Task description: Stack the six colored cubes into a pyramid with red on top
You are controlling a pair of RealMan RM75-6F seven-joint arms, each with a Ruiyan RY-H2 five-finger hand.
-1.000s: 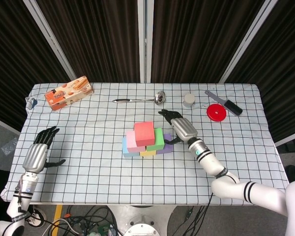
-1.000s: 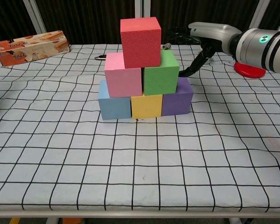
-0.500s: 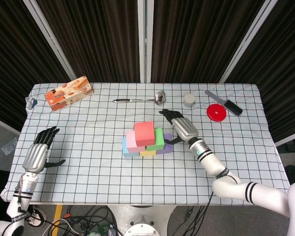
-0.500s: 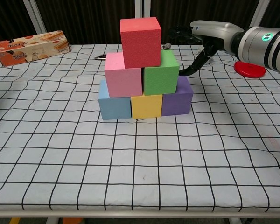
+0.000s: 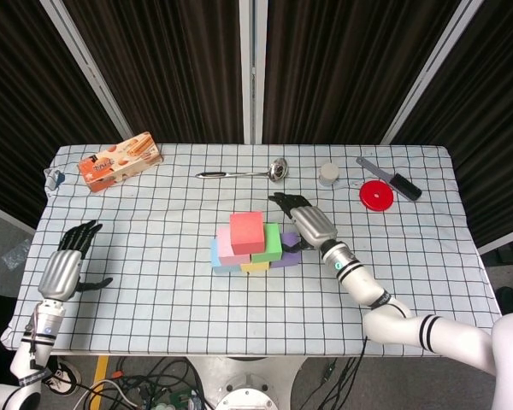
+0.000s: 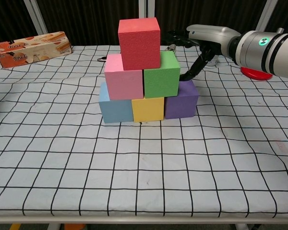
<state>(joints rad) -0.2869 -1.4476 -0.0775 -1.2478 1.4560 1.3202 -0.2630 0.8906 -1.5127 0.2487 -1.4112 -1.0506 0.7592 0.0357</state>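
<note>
Risk sits at the right hand (image 6: 201,40), open-fingered just behind and beside the green cube (image 6: 160,74): a careless pull-back could nudge that middle row and topple the red cube (image 6: 139,37) crowning the pyramid. The cubes look like matte foam, light, faintly grainy and sharp-edged, so they would slide easily on the wrinkled checked cloth (image 6: 144,167). The left hand (image 5: 66,260) rests empty, fingers spread, well apart.

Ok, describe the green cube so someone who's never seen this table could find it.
On the checkered tablecloth, find the foam cube pyramid at the middle. The green foam cube sits in the middle row's right side, beside the pink foam cube, under the red foam cube; it's the only green one.
</note>
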